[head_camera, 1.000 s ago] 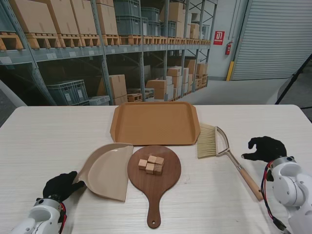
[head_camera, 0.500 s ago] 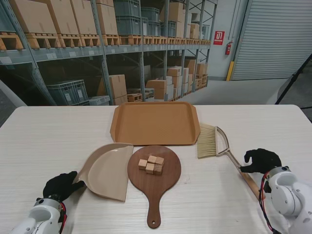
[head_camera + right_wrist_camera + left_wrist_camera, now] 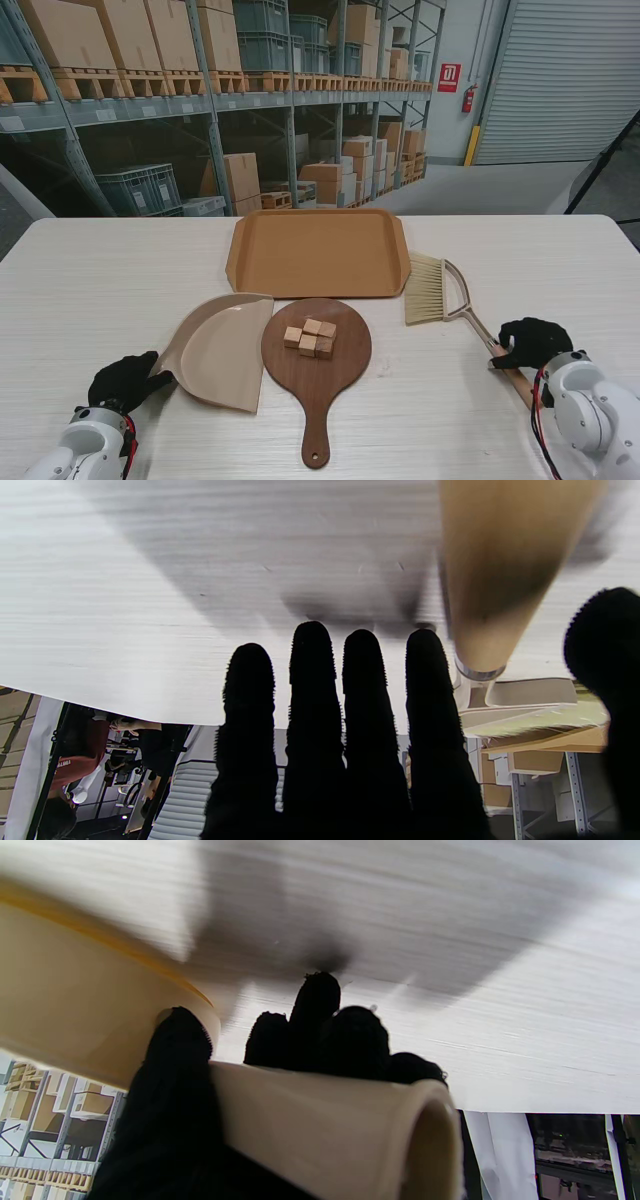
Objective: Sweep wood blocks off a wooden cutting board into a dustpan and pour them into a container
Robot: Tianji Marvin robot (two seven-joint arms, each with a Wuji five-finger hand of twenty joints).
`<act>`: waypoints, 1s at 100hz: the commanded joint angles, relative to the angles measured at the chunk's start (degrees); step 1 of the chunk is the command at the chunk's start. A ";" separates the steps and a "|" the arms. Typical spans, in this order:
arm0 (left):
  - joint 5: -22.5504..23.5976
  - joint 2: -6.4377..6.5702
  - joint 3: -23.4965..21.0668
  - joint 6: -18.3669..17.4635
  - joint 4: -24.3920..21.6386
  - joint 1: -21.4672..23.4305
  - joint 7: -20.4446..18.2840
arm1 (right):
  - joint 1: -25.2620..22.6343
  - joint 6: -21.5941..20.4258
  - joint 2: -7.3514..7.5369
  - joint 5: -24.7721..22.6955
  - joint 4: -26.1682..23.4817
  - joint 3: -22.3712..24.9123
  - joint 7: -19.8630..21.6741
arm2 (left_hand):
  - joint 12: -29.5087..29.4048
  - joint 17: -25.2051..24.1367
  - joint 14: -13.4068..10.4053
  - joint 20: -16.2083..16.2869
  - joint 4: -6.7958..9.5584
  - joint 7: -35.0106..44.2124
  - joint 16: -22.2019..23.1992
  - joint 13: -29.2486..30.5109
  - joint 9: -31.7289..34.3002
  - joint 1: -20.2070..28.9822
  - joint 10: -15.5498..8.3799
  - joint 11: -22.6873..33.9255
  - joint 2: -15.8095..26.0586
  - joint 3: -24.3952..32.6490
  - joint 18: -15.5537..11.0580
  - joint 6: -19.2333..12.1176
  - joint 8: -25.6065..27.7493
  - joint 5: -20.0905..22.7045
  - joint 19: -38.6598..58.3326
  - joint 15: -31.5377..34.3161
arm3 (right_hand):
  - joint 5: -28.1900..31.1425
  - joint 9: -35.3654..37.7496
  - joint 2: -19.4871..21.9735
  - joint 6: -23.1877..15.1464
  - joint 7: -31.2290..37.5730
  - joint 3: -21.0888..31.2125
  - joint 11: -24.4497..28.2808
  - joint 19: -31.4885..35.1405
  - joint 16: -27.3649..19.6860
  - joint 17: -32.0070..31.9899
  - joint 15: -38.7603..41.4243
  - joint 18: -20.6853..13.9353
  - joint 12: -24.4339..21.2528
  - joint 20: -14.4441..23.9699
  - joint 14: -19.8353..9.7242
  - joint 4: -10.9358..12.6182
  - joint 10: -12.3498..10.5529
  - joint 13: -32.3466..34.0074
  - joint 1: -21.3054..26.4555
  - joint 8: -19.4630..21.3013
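- The counter [image 3: 100, 270] is a pale wood-grain top carrying everything, with warehouse shelving beyond its far edge.
- The tray [image 3: 318, 251], an orange-brown container with a raised rim, lies at the far middle of the counter, just beyond the cutting board.
- The dustpan [image 3: 215, 350] is beige and lies flat to the left of the cutting board, its straight open edge close beside the board's round part and its handle pointing toward the left robot hand.
- The cutting board [image 3: 316, 355] is dark, round wood with its handle pointing toward me; it sits between dustpan and brush.
- The brush [image 3: 440, 292] lies right of the board, bristles toward the tray, its wooden handle [image 3: 512, 376] running back toward the right robot hand.
- The left robot hand [image 3: 126, 381], in a black glove, is wrapped around the dustpan's tubular handle [image 3: 320, 1120]; the left wrist view shows the thumb on one side and the fingers [image 3: 320, 1025] curled round the other.
- The right robot hand [image 3: 533, 341] rests over the brush handle with nothing gripped: in the right wrist view four fingers [image 3: 370, 705] are stretched straight and the thumb stands apart, the handle lying in the gap between.
- The wood blocks [image 3: 311, 338], a handful of small pale cubes, sit clustered on the round part of the cutting board.
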 commanded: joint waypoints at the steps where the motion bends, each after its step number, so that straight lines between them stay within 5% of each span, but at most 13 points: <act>1: -0.08 -0.25 0.19 0.32 -0.08 0.31 -1.22 | -0.31 0.00 0.24 -0.84 0.45 -0.29 1.09 | 0.33 -1.00 -12.47 0.21 0.44 3.95 0.53 5.08 3.93 8.24 -17.84 67.73 9.50 5.26 -2.70 2.54 0.54 4.92 1.66 4.06 | -0.73 -0.97 -3.62 -1.25 0.94 3.75 1.85 2.85 0.88 0.28 2.02 -1.20 1.10 0.58 -1.35 -0.54 -1.48 0.02 0.57 0.39; 19: -0.15 -0.22 0.30 0.30 -0.06 0.28 -1.39 | 0.12 0.09 0.59 -3.00 1.15 -0.77 1.14 | 0.33 -1.00 -12.41 0.20 0.43 3.94 0.52 5.04 3.93 8.18 -17.84 67.73 9.53 5.25 -2.70 2.40 0.51 4.91 1.66 4.00 | 0.48 0.82 -8.02 -2.86 3.09 10.39 3.12 4.26 1.01 1.63 3.75 -1.93 1.39 0.90 -2.10 -1.15 -2.59 1.76 2.81 0.32; 43: -0.07 -0.20 0.27 0.57 -0.24 0.50 -1.66 | 0.32 1.08 0.86 -4.50 1.70 -0.96 2.04 | 0.33 -1.00 -12.38 0.19 0.42 3.87 0.51 4.98 3.93 8.12 -17.84 67.73 9.52 5.25 -2.70 2.39 0.42 4.95 1.67 3.92 | 3.03 3.78 -8.63 -4.77 4.31 13.82 3.69 5.58 1.30 3.12 5.05 -2.32 1.49 1.09 -2.91 -0.83 -3.69 3.93 5.11 0.02; 54: -0.03 -0.21 0.22 0.77 -0.28 0.58 -1.64 | 0.47 1.47 0.89 -4.83 2.28 -0.94 1.42 | 0.33 -1.00 -12.37 0.19 0.41 3.87 0.52 4.99 3.93 8.11 -17.84 67.73 9.50 5.25 -2.70 2.41 0.40 5.00 1.67 3.91 | 3.24 6.05 -11.72 -6.83 9.31 16.37 3.78 6.87 1.38 4.28 5.87 -2.59 1.59 0.31 -3.22 -6.78 -4.23 5.67 8.55 -6.72; 63: -0.05 -0.21 0.21 0.84 -0.22 0.59 -1.64 | 0.48 1.75 0.93 -5.37 2.61 -0.71 0.88 | 0.32 -1.00 -12.37 0.19 0.41 3.87 0.52 4.99 3.92 8.08 -17.83 67.71 9.50 5.24 -2.70 2.33 0.39 4.98 1.67 3.90 | 3.11 7.89 -13.39 -8.84 14.14 17.43 4.08 7.85 1.61 5.43 6.59 -3.00 1.68 0.05 -3.53 -8.94 -4.85 7.22 11.51 -10.58; 76: -0.12 -0.20 0.22 0.84 -0.16 0.60 -1.79 | 0.29 2.34 0.97 -6.26 2.80 -0.09 0.22 | 0.32 -1.00 -12.31 0.18 0.41 3.87 0.51 4.93 3.91 8.08 -17.82 67.69 9.51 5.24 -2.70 2.31 0.37 4.95 1.67 3.85 | 3.63 11.00 -14.00 -11.14 19.72 17.72 3.50 8.96 1.83 6.78 7.20 -3.26 2.64 -0.31 -3.81 -10.29 -5.53 9.25 14.21 -14.51; 100: -0.21 -0.22 0.13 0.84 -0.05 0.66 -1.69 | -0.36 3.66 0.86 -7.48 2.59 1.45 -1.65 | 0.29 -1.00 -12.27 0.18 0.40 3.84 0.51 4.94 3.90 8.05 -17.79 67.61 9.52 5.25 -2.70 2.32 0.33 4.98 1.67 3.81 | 3.24 10.67 -14.05 -11.02 19.61 18.02 2.86 8.61 1.65 6.57 6.67 -3.06 2.69 -0.74 -3.78 -10.26 -5.49 9.14 13.53 -14.89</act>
